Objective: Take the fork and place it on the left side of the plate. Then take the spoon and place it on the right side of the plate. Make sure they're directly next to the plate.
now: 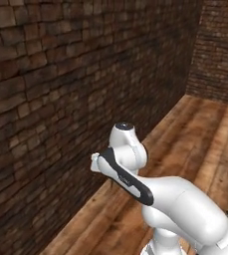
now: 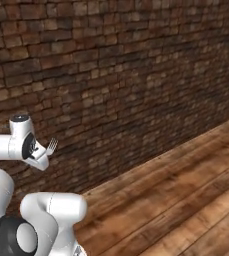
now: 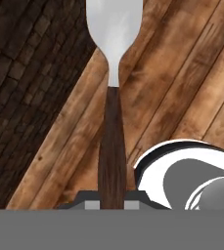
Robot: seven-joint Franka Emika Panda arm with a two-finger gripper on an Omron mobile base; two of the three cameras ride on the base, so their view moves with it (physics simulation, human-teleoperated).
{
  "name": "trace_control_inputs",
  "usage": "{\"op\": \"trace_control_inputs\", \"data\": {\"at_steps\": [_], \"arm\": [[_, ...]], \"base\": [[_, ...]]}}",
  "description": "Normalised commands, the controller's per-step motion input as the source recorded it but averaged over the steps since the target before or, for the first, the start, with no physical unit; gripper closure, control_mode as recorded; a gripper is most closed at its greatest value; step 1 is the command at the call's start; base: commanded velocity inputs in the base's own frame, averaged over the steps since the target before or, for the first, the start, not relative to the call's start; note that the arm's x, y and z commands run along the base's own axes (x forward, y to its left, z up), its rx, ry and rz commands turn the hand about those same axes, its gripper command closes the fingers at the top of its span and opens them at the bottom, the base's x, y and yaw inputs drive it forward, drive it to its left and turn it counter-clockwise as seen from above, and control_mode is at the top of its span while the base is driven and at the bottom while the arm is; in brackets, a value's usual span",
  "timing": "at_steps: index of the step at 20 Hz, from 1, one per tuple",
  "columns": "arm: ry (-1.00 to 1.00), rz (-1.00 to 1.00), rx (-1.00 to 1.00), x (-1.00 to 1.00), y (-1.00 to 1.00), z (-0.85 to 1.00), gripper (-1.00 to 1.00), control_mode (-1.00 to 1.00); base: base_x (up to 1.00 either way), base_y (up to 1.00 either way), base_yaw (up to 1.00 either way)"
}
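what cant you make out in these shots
- Fork: in the hand view its tines run off the top edge.
- Fork in the right base view: too small to see more than the tines past the gripper; the hand covers the handle.
- Gripper fingers: in the hand view just the tips rise beside the handle.

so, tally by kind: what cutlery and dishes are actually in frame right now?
Forks: 1, the fork, brown handle clamped in the claw, tines up by the brick wall.
Spoons: 0 in frame.
Plates: 0 in frame.
Total: 1
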Motion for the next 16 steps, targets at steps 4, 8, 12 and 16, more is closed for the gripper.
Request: {"op": "trace_control_inputs", "data": {"at_steps": [4,8,12,16], "arm": [[0.0,0.0,0.0,0.0,0.0,0.0,1.0,1.0],[0.0,0.0,0.0,0.0,0.0,0.0,1.0,1.0],[0.0,0.0,0.0,0.0,0.0,0.0,1.0,1.0],[0.0,0.0,0.0,0.0,0.0,0.0,1.0,1.0]], "base": [[1.0,0.0,-0.36],[1.0,0.0,-0.38],[1.0,0.0,-0.4],[1.0,0.0,-0.39]]}}
